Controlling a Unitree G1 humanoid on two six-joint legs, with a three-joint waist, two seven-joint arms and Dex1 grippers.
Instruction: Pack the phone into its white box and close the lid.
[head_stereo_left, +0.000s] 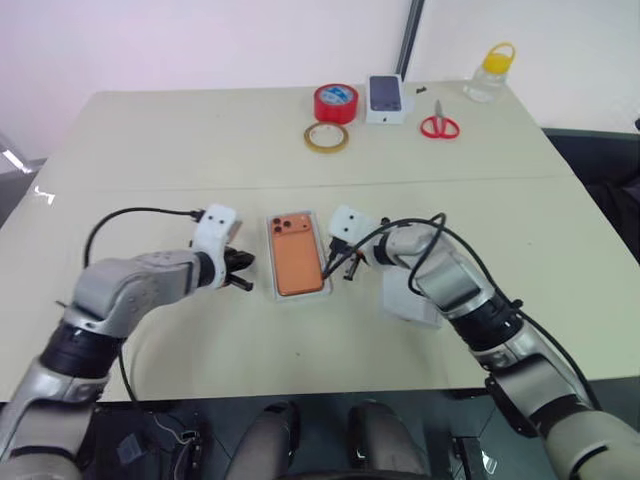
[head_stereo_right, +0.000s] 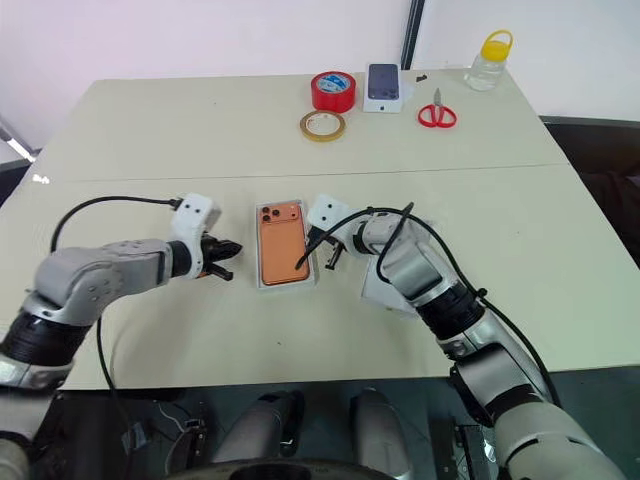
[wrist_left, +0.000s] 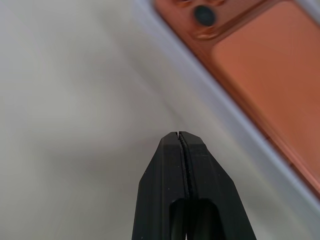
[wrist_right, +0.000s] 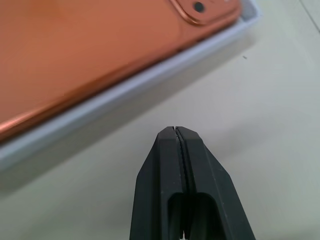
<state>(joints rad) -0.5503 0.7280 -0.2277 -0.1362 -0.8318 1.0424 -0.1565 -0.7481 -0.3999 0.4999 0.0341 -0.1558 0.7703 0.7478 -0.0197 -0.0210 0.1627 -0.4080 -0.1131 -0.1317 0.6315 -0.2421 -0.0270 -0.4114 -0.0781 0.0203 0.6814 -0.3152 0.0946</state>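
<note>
We found the phone (head_stereo_left: 298, 257) lying in the white box (head_stereo_left: 272, 262), long axis running away from us, between both empty, closed hands: left hand (head_stereo_left: 243, 272), right hand (head_stereo_left: 340, 266) nearer.

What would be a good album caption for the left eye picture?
Two shut grippers, left gripper and right gripper, flank the phone lying in the white box.

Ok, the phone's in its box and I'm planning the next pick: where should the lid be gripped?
Probably one thin side wall of the lid, with the right tool from above: it lies flat beside the white box, partly under that arm, so only its edges offer a pinch.
</note>
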